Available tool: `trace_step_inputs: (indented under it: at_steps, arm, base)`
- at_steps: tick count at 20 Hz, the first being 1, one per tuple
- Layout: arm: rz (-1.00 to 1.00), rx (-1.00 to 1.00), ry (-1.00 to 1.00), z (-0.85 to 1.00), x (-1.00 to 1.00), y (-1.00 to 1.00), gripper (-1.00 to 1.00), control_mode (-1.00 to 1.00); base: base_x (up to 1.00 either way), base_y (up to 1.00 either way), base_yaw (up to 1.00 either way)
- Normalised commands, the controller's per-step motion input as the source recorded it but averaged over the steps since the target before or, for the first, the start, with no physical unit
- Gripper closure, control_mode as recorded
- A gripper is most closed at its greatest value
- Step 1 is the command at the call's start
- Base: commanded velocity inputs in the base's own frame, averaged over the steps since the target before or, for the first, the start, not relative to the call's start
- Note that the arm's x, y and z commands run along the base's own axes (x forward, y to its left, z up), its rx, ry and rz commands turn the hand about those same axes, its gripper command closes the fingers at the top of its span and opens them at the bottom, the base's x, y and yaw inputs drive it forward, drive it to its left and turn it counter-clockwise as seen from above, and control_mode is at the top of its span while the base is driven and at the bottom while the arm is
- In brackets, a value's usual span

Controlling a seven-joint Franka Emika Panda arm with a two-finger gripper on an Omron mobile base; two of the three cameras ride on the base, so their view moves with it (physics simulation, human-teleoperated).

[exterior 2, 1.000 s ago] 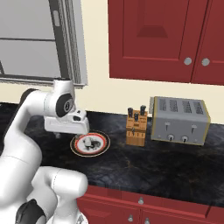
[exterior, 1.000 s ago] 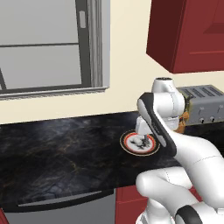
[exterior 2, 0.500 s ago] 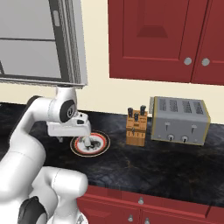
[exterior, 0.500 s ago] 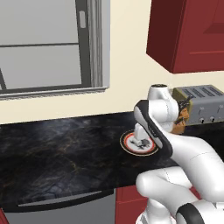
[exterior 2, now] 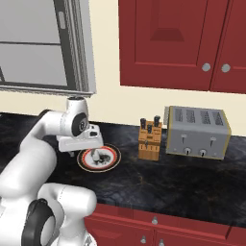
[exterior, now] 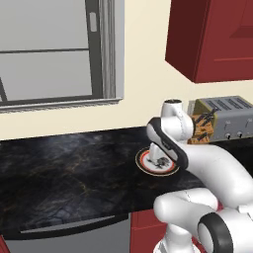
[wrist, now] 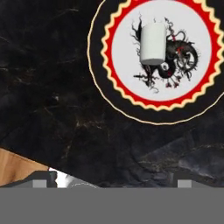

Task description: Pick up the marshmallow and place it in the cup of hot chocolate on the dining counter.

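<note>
- Left base view: the white arm is rising from the lower right and covering much of the round plate (exterior: pixel 146 166) on the black worktop (exterior: pixel 69 178). The gripper (exterior: pixel 159 162) is hanging over the plate, its fingertips too small to separate clearly. The knife block (exterior: pixel 201 127) and toaster (exterior: pixel 227 117) are partly hidden behind the arm, and the toaster is cut off at the right edge.
- Right base view: the gripper (exterior 2: pixel 98 156) is hovering just above the plate (exterior 2: pixel 113 158), leaving the plate's middle in view; the marshmallow is a small white shape on the plate here. The knife block (exterior 2: pixel 149 141) and toaster (exterior 2: pixel 198 132) are standing well to the right.
- Hand view: the marshmallow (wrist: pixel 152 43) is lying on the plate (wrist: pixel 131 98), over its dark dragon-like drawing. The plate is cut off at the top and right. The jaws are standing wide apart, holding nothing.
</note>
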Motion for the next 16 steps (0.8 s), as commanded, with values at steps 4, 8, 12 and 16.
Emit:
trace_step_inputs:
  at_steps: [4, 8, 12, 16]
  arm:
    - [0.06, 0.0, 0.01, -0.07, 0.18, 0.0, -1.0, -1.0]
    - [0.01, 0.0, 0.0, -0.22, 0.21, 0.0, -1.0, -1.0]
    - [0.0, 0.0, 0.0, -0.28, 0.29, 0.0, -1.0, -1.0]
    - [0.0, 0.0, 0.0, -0.24, 0.23, 0.0, -1.0, -1.0]
  base:
    - [0.0, 0.0, 0.0]
    - [0.0, 0.0, 0.0]
    - [0.0, 0.0, 0.0]
    - [0.0, 0.0, 0.0]
